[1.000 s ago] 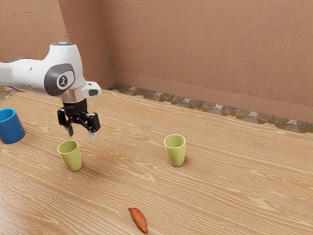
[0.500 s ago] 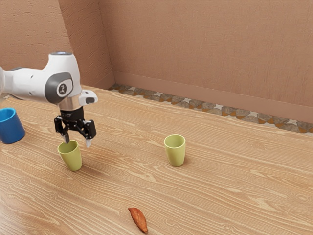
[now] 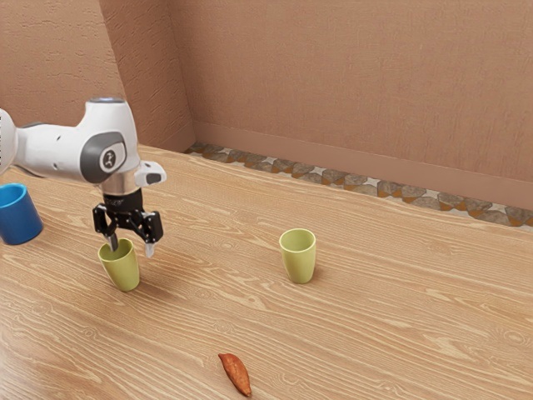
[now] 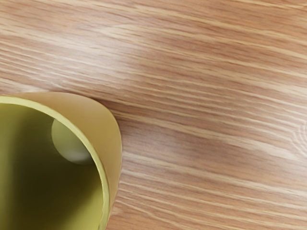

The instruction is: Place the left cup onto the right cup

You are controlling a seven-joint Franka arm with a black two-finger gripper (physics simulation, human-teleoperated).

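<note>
Two yellow-green cups stand upright on the wooden table. The left cup [image 3: 122,266] is at the exterior view's left and the right cup [image 3: 297,255] stands near the middle. My black gripper [image 3: 129,245] is open and straddles the left cup's rim: one finger reaches into the cup's mouth, the other hangs outside its wall toward the right cup. The wrist view looks down into the left cup [image 4: 91,129], close under my hand, with its hollow inside and rim showing.
A blue cup [image 3: 17,213] stands at the exterior view's far left edge. A small orange-red object [image 3: 236,373] lies near the table's front. A brown wall with a stone strip [image 3: 350,177] borders the table's far side.
My hand has come down and a little toward the exterior view's left, from above the left cup to its rim. The cups have not moved.
</note>
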